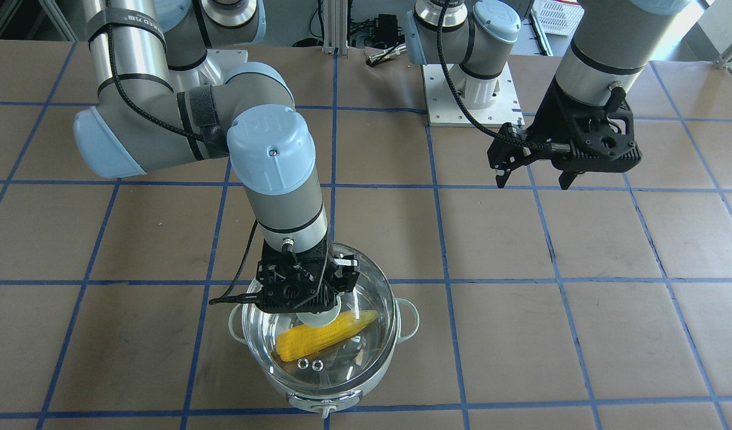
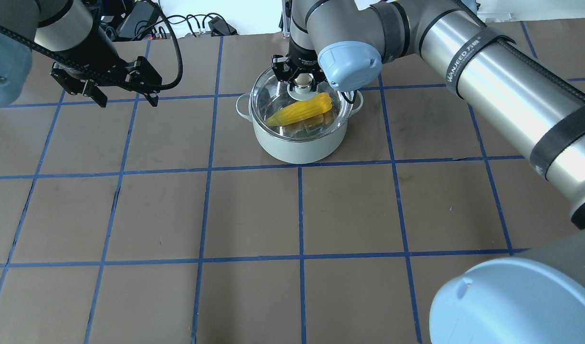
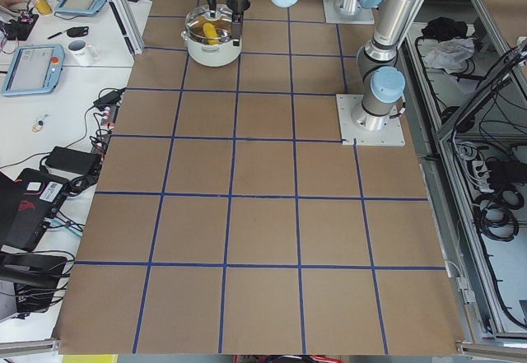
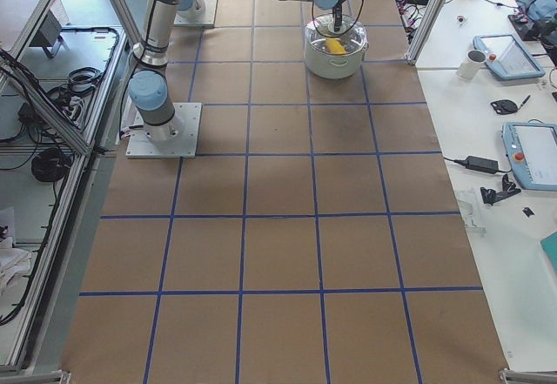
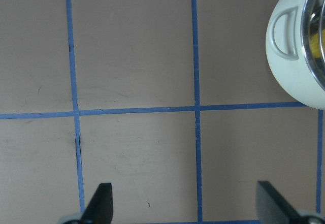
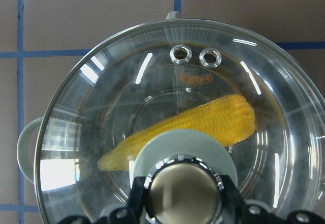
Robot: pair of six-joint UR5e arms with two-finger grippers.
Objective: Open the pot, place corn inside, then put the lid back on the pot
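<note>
The pale mint-green pot [image 2: 297, 148] stands on the table at the far middle. The yellow corn [image 2: 299, 112] lies inside it, seen through the clear glass lid [image 2: 268, 95], which sits over the pot's mouth. My right gripper [image 2: 302, 83] is straight above the lid, its fingers closed on the metallic knob. The right wrist view shows the knob [image 6: 183, 193] between the fingers, with the corn [image 6: 203, 125] and the two vent rings under the glass. My left gripper [image 2: 127, 101] is open and empty, hovering above the table to the left of the pot [image 5: 292, 56].
Brown table paper with blue tape grid [image 2: 302, 215] surrounds the pot. The arm base plate [image 1: 470, 95] sits at the robot's edge. Side benches with tablets and cables [image 3: 33, 58] lie beyond the table's far edge.
</note>
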